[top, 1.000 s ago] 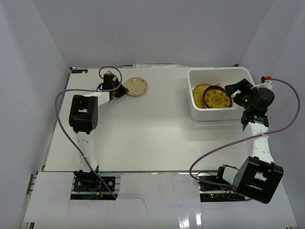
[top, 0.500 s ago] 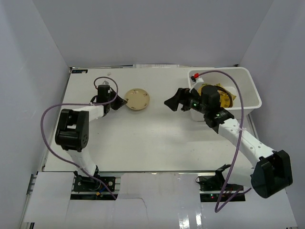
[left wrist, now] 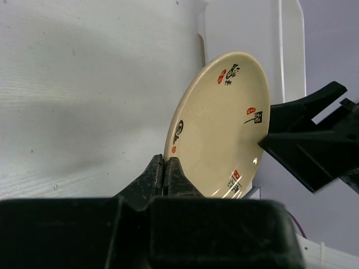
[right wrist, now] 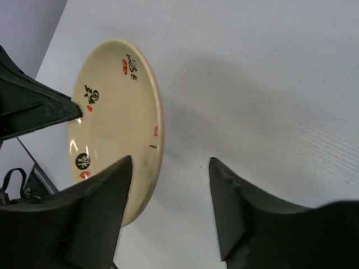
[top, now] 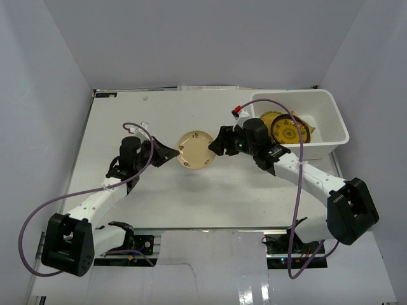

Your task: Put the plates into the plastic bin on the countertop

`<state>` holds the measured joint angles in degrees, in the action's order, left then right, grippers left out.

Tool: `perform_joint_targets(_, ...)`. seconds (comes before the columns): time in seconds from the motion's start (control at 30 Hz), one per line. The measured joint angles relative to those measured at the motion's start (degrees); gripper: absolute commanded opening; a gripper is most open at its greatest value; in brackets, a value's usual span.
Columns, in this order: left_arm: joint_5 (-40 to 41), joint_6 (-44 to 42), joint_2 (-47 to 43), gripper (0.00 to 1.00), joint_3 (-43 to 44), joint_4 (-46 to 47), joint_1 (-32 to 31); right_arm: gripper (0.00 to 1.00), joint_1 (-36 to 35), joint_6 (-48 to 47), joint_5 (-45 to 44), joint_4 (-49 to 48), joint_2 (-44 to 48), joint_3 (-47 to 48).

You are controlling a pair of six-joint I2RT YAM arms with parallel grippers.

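Observation:
A beige round plate (top: 196, 150) with red and black marks hangs tilted on edge above the middle of the countertop (top: 191, 197). My left gripper (top: 174, 153) is shut on its left rim; the pinch shows in the left wrist view (left wrist: 166, 163). From the right, my right gripper (top: 215, 144) stands open, its jaws straddling the plate's (right wrist: 115, 129) opposite rim with a wide gap (right wrist: 170, 161). The white plastic bin (top: 327, 143) at the back right holds two yellow round plates.
Pale grey walls enclose the countertop on three sides. Purple cables loop from both arms; the right one (top: 299, 210) hangs past the table's near edge. The bin stands just behind the right arm's forearm.
The left gripper shut on the beige plate at the back left, lifted it and carried it toward the middle. The right arm swung left from the bin to the plate's other rim.

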<state>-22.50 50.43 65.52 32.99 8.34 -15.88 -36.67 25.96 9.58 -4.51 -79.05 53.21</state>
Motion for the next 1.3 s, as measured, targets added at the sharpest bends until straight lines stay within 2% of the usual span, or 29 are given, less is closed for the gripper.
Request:
perform_joint_targets(0.1, -1.05, -0.24, -5.01, 0.00, -1.66, -1.79, 0.00, 0.24, -0.22, 2.16, 0.02, -2.29, 1.16, -2.49)
perform_joint_targets(0.2, -1.22, -1.81, -9.20, 0.00, -1.66, -3.96, -0.24, 0.21, -0.61, 5.20, 1.49, -4.33, 2.08, -4.74)
perform_joint_targets(0.23, -1.09, -2.51, -10.43, 0.00, -1.66, -4.85, -0.24, 0.18, -0.66, 5.95, 2.36, -4.87, 2.10, -4.79)
perform_joint_targets(0.27, -1.01, -3.06, -11.32, 0.02, -1.66, -5.42, -0.24, 0.08, -0.66, 6.47, 2.95, -5.55, 2.08, -4.79)
perform_joint_targets(0.3, -1.03, -3.74, -12.22, 0.08, -1.64, -6.14, -0.20, 0.08, -0.68, 6.99, 3.61, -6.19, 2.10, -4.79)
perform_joint_targets(0.33, -1.22, -4.68, -13.05, 0.23, -1.57, -7.06, -0.20, 0.08, -0.68, 8.04, 3.67, -6.73, 2.10, -4.79)
perform_joint_targets(0.4, -2.47, -6.38, -14.23, 0.43, -1.20, -8.81, -0.22, 0.08, -0.57, 8.94, 3.91, -7.19, 2.23, -4.81)
perform_joint_targets(0.43, -3.48, -6.86, -14.84, 0.62, -0.74, -9.90, -0.20, 0.08, -0.55, 9.07, 3.52, -7.04, 2.54, -4.85)
perform_joint_targets(0.57, -6.36, -11.74, -17.77, 0.93, 1.64, -14.69, -0.22, 0.08, 1.79, 8.37, 1.44, -3.74, 6.05, -4.98)
perform_joint_targets(0.67, -8.70, -16.17, -21.00, 0.96, 2.95, -18.75, -0.44, 0.08, 9.64, 7.85, 0.98, -1.18, 10.80, -4.85)
perform_joint_targets(0.8, -10.78, -21.81, -25.57, 0.98, 3.10, -22.86, -3.58, 0.08, 26.10, 5.95, -1.53, 1.90, 16.26, -3.34)
perform_joint_targets(0.97, -11.85, -26.56, -29.42, 0.98, 2.58, -25.51, -8.11, 0.08, 42.99, 4.37, -3.30, 3.15, 16.35, -2.86)
perform_joint_targets(1.07, -11.34, -28.22, -30.05, 0.98, 2.58, -26.25, -9.79, 0.08, 48.35, 4.31, -3.52, 4.37, 13.00, -2.91)
perform_joint_targets(1.2, -11.02, -29.51, -30.51, 0.98, 2.58, -26.91, -11.56, 0.09, 49.83, 4.28, -3.91, 6.03, 9.35, -3.63)
perform_joint_targets(1.27, -10.95, -29.77, -31.01, 0.98, 2.56, -27.32, -12.31, 0.19, 50.01, 4.31, -4.33, 6.25, 8.24, -4.09)
perform_joint_targets(1.3, -10.91, -29.90, -31.45, 0.98, 2.49, -27.43, -12.59, 0.32, 50.01, 4.22, -4.50, 6.32, 7.80, -4.35)
